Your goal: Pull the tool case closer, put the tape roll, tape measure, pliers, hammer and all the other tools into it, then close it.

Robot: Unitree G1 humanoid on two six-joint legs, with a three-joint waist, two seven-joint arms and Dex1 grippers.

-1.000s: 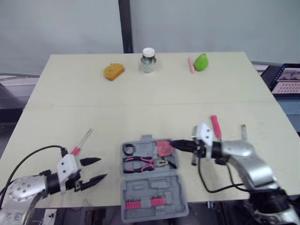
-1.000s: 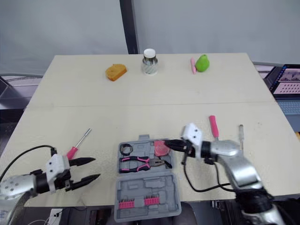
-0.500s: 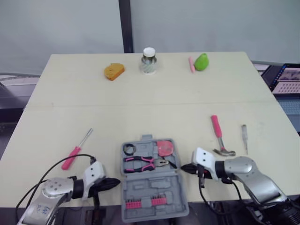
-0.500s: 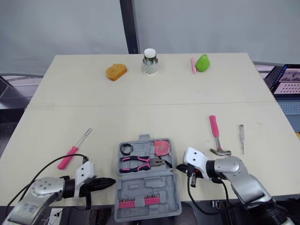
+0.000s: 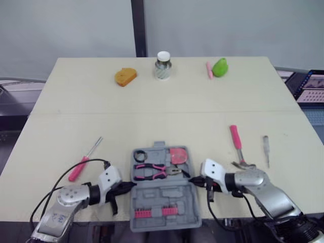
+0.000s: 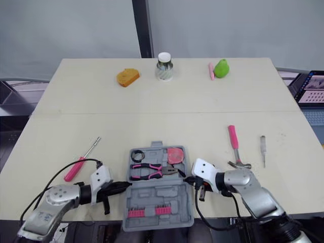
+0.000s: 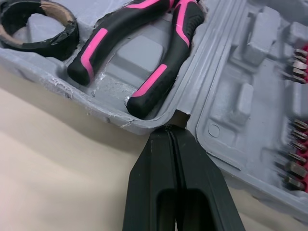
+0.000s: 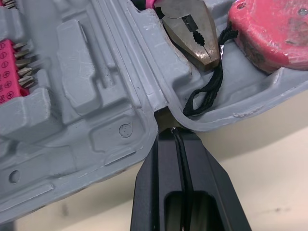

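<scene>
The grey tool case [image 5: 167, 200] lies open at the table's front edge. Its far half holds a black tape roll [image 5: 140, 155], pink-and-black pliers [image 5: 152, 169] and a pink tape measure [image 5: 177, 155]. My left gripper [image 5: 130, 186] is shut, and its tips [image 7: 172, 129] press the case's left side at the hinge. My right gripper [image 5: 191, 179] is shut too, tips [image 8: 175, 131] against the right side at the hinge. A pink-handled hammer [image 5: 237, 146] and a small screwdriver [image 5: 265, 148] lie to the right. A pink screwdriver [image 5: 83, 162] lies to the left.
Along the far edge of the table stand an orange object [image 5: 124, 76], a white-capped jar [image 5: 163, 66], a pink marker [image 5: 208, 70] and a green object [image 5: 219, 67]. A laptop [image 5: 310, 86] sits off the table's right side.
The right gripper drew back from the tape measure in the case and the left gripper shut. Both then moved in to the case's sides at the hinge.
</scene>
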